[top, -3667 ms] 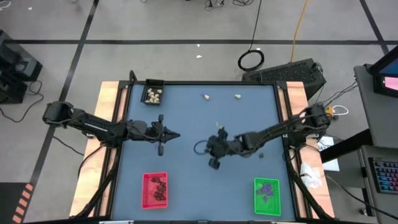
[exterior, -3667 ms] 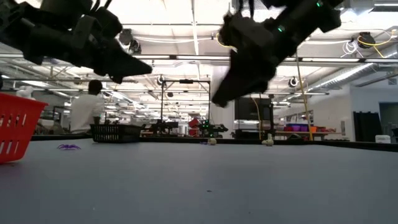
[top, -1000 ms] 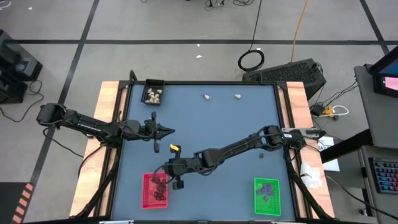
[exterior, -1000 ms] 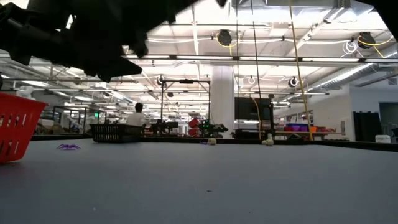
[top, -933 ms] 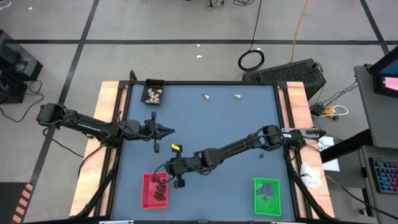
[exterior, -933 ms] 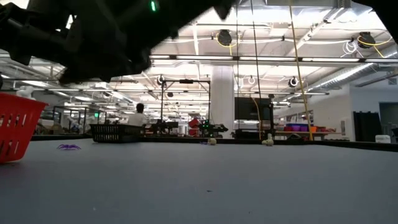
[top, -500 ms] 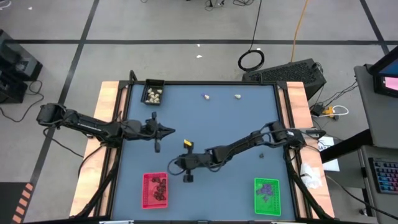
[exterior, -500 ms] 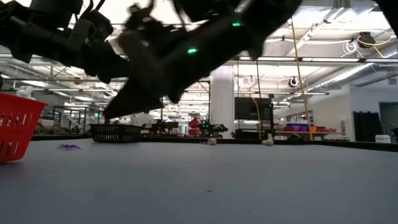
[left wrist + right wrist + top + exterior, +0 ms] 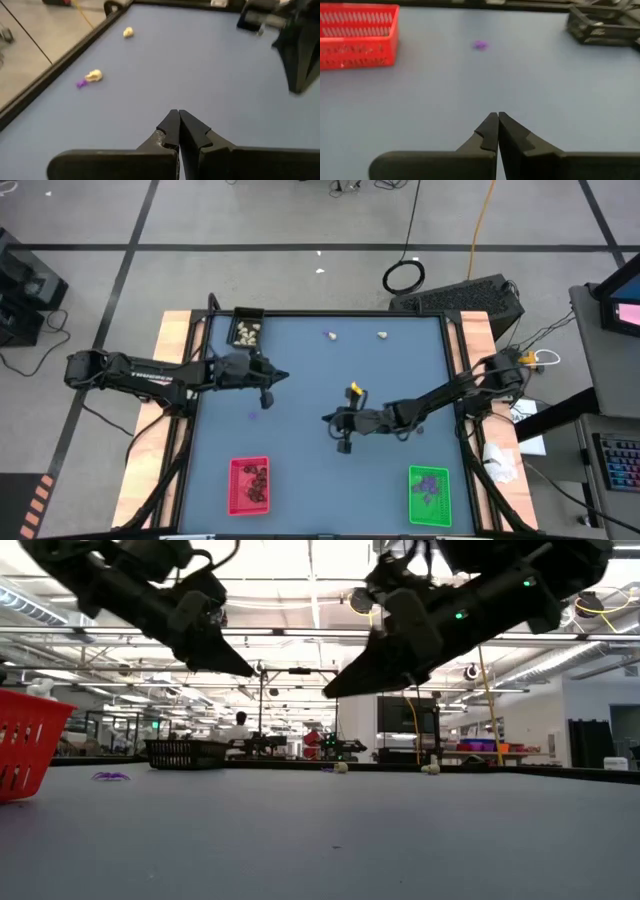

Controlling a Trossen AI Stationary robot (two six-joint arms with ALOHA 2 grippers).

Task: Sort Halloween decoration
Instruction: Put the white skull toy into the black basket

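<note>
Overhead, the left gripper [image 9: 284,377] hangs over the table's [image 9: 400,370] left half with its fingers pressed together on nothing; the black tray [image 9: 246,329] of cream-white lumps [image 9: 247,332] sits beyond it at the far left corner, and a small purple bit [image 9: 251,416] lies just on its near side, too small there to make out in shape. The right gripper [image 9: 328,419] hovers near the table's middle, fingers likewise pressed together and empty. Two loose cream-white lumps [image 9: 331,335] [image 9: 382,334] lie well beyond it by the far edge. Nearer than that gripper, the red tray [image 9: 249,485] to its left holds black lumps [image 9: 257,479], and the green tray [image 9: 430,495] to its right holds purple bits [image 9: 430,483]; single pieces inside cannot be told apart. A dark speck [image 9: 420,430] close beside the right arm is too small to identify.
</note>
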